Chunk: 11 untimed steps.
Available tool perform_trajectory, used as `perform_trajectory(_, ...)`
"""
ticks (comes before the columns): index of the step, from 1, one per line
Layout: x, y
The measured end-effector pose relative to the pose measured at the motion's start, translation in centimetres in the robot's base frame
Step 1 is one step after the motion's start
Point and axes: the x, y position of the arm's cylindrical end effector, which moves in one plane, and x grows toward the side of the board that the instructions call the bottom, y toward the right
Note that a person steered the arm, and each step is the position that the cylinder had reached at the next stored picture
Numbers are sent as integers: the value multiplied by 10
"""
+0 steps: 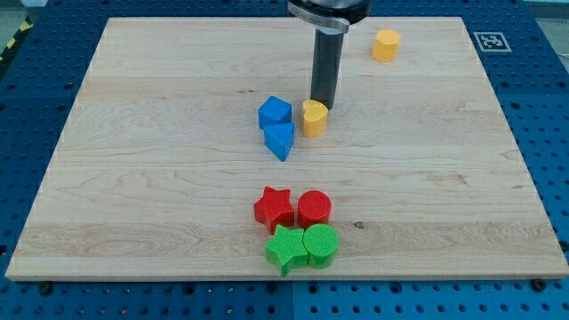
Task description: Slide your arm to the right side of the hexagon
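The yellow hexagon [386,44] lies near the view's top right of the wooden board [133,178]. My tip [322,105] stands near the board's middle, well to the left of and below the hexagon. It is right behind a second yellow block [314,118] of rounded shape, touching or nearly touching its far edge. The rod rises straight up out of the view's top.
A blue cube [275,112] and a blue wedge-like block [280,140] sit just left of the tip. A red star [274,208], red cylinder [314,209], green star [285,249] and green cylinder [321,245] cluster near the view's bottom.
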Motion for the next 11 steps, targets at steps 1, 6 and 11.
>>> perform_trajectory(1, 23, -6)
perform_trajectory(6, 34, 70)
perform_trajectory(11, -116, 171)
